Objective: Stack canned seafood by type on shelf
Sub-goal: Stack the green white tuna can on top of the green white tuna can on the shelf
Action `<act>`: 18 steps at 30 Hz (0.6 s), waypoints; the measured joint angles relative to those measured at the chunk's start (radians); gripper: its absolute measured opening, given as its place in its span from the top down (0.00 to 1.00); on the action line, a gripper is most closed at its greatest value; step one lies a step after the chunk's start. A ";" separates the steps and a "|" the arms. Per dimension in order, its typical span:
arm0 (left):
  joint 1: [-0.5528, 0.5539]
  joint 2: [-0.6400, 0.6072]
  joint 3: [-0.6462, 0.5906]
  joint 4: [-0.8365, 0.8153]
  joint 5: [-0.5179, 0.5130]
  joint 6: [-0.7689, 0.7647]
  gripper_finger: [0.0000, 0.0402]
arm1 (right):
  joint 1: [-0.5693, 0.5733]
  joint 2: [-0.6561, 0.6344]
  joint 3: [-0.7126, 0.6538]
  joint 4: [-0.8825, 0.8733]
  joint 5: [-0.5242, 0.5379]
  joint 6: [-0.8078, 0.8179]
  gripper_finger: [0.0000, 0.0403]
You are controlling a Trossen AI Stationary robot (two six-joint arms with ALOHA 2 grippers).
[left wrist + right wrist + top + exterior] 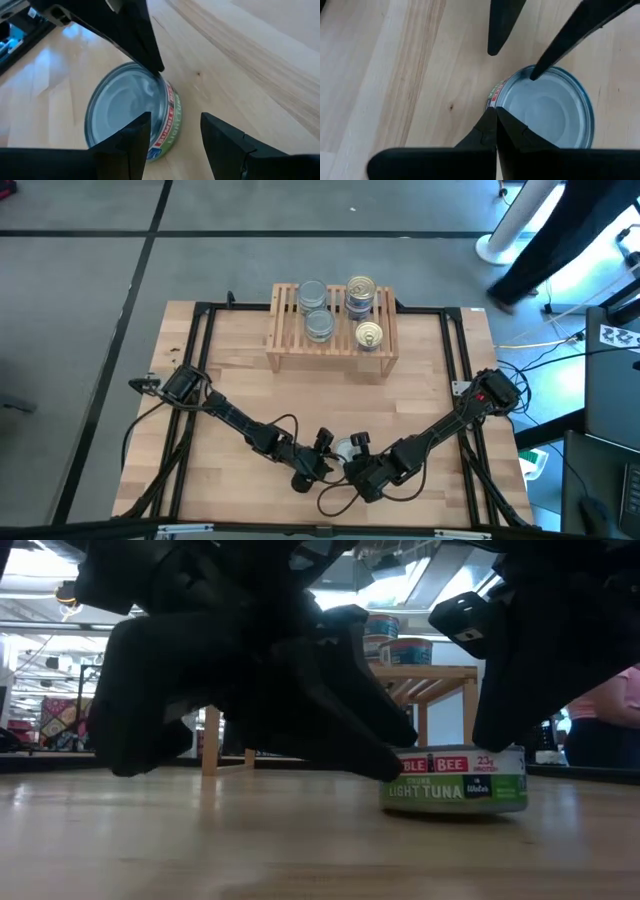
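Pale butcher-block boards are filling the table [240,390], and at its far edge the shelf [290,352] is already carrying most of the canned seafood — dull silver-topped tins [316,312] piling up on its left half, a gold-topped stack [360,295] and one single gold tin [369,335] sitting on its right. By that showing the sorting is looking well advanced, with one straggler left: a silver-topped tuna tin [132,116], green-labelled, is lying flat on the boards in the near half, well apart from the shelf.

Both arms are reaching inward and low over that last tin, elbows folding toward the table's middle. Left gripper [172,132] is hovering with its fingers parted, one finger over the tin's lid and the other over bare wood just beside its wall — grasping nothing yet, as far as can be judged. Right gripper [496,117] is coming in from the opposite side with fingers clenched together, empty, its tip resting at or just above the tin's rim; whether it is actually touching cannot be told. Lifting this tin onto the silver stack appears to be the work remaining.
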 joint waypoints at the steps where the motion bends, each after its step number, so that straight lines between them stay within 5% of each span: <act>1: -0.001 0.000 0.000 -0.001 0.000 0.011 0.58 | 0.000 0.000 0.000 0.001 -0.003 0.000 1.00; 18: -0.005 0.000 0.000 0.000 -0.085 -0.087 0.58 | 0.000 0.000 0.000 0.000 -0.005 0.003 1.00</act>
